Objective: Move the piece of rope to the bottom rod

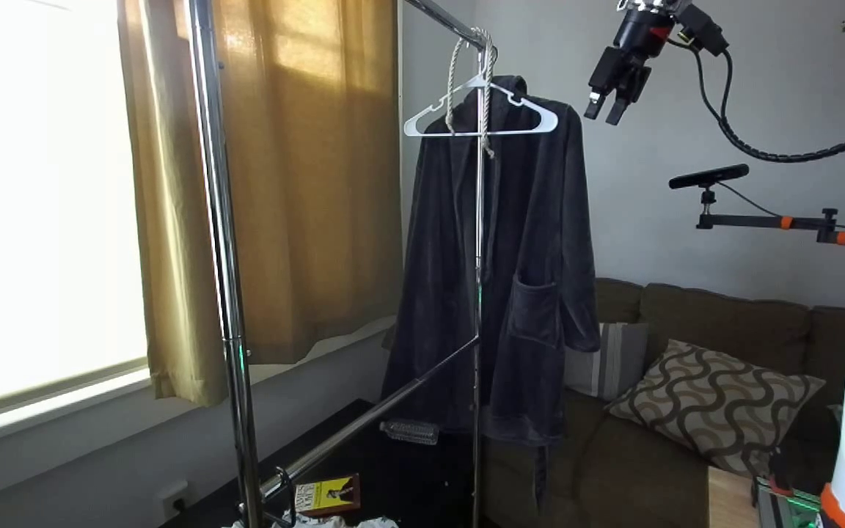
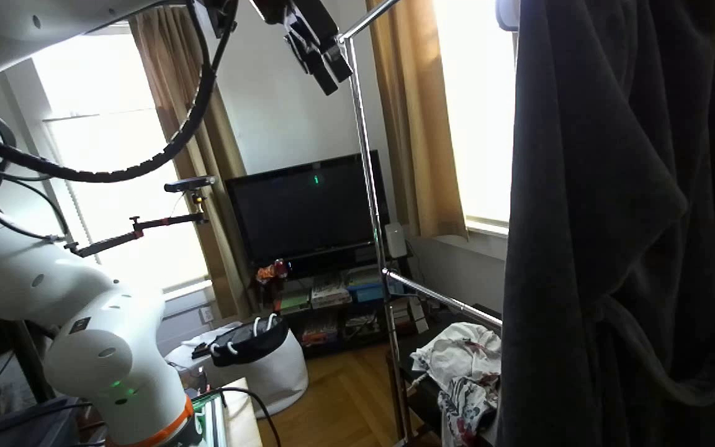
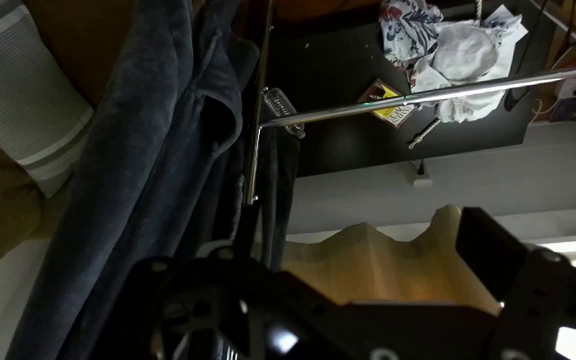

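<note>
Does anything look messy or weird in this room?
Yes. The cloth is heaped and crumpled on the black table, instead of hanging or folded, and what looks like a bottle lies on its side there, not upright. I see no spill.

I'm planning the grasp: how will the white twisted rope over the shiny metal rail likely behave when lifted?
The rope will probably flop, since it bends over the metal rail and its strands dangle. It is likely light, being thin. It might catch on the white triangular hanger, which its strands cross in an exterior view.
</note>
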Controlling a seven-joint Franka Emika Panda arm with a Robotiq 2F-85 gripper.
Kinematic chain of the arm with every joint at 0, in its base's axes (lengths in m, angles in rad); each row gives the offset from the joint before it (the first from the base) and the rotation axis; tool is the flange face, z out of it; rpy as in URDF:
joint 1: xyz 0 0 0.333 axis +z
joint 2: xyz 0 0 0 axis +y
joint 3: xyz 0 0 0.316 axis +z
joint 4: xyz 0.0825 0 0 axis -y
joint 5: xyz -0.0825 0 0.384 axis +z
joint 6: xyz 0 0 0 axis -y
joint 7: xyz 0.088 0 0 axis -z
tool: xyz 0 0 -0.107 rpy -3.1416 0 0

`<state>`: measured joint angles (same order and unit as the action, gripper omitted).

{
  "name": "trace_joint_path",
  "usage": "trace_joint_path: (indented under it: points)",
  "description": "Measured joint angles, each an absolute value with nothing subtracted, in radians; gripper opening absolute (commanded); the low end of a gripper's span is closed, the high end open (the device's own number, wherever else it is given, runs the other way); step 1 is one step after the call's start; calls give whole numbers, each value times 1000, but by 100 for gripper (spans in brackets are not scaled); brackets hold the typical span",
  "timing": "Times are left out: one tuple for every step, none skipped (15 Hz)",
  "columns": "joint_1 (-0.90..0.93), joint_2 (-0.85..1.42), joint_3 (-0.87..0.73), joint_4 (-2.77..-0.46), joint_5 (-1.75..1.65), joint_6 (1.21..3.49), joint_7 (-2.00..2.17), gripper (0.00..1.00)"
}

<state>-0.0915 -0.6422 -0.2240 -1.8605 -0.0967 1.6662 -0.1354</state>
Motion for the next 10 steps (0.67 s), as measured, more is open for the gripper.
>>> trace_joint_path:
  points:
    - [-91,-631,-224,-1854,-95,1666,-133,100]
    - [-91,-624,-223,-1853,-95,1666,-133,100]
    - [-92,-619,-224,-1849,-93,1693,-132,100]
    - [-94,-612,-229,-1834,-87,1742,-132,100]
    - [-95,-601,-239,-1804,-84,1792,-134,100]
    - [-95,-581,-256,-1757,-78,1845,-143,100]
    - [-94,-557,-275,-1709,-63,1894,-154,100]
    - [-92,-526,-296,-1658,-38,1946,-167,100]
    - [-83,-488,-317,-1601,-5,1999,-178,100]
    - [-69,-450,-334,-1550,23,2042,-183,100]
